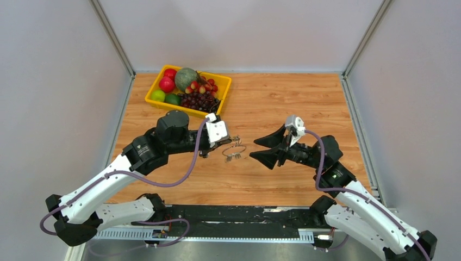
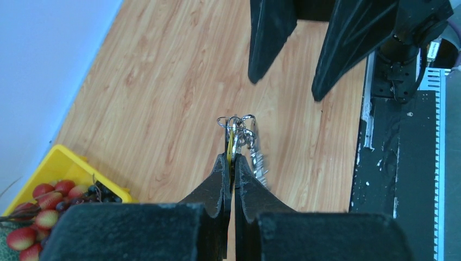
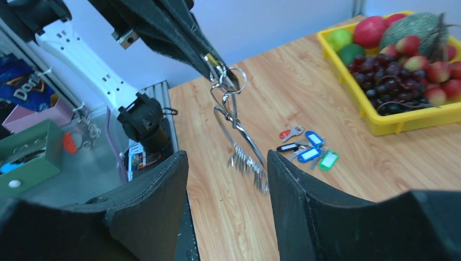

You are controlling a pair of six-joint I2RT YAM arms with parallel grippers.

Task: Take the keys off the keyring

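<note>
My left gripper (image 1: 225, 142) is shut on the keyring (image 1: 235, 148) and holds it above the table. In the left wrist view the pads (image 2: 224, 174) pinch a yellow tag (image 2: 230, 145) and the silver wire loop (image 2: 239, 124). Several small silver keys (image 3: 247, 163) dangle from the loop (image 3: 228, 100) in the right wrist view. My right gripper (image 1: 253, 150) is open and empty, just right of the ring, jaws wide apart (image 3: 225, 163). Loose keys with red, black, blue and green tags (image 3: 305, 149) lie on the table; the left arm hides them in the top view.
A yellow basket (image 1: 224, 81) of fruit stands at the back left, with its rim (image 3: 413, 122) near the loose keys. A black base plate (image 1: 234, 215) runs along the near edge. A green box (image 3: 27, 163) sits off the table.
</note>
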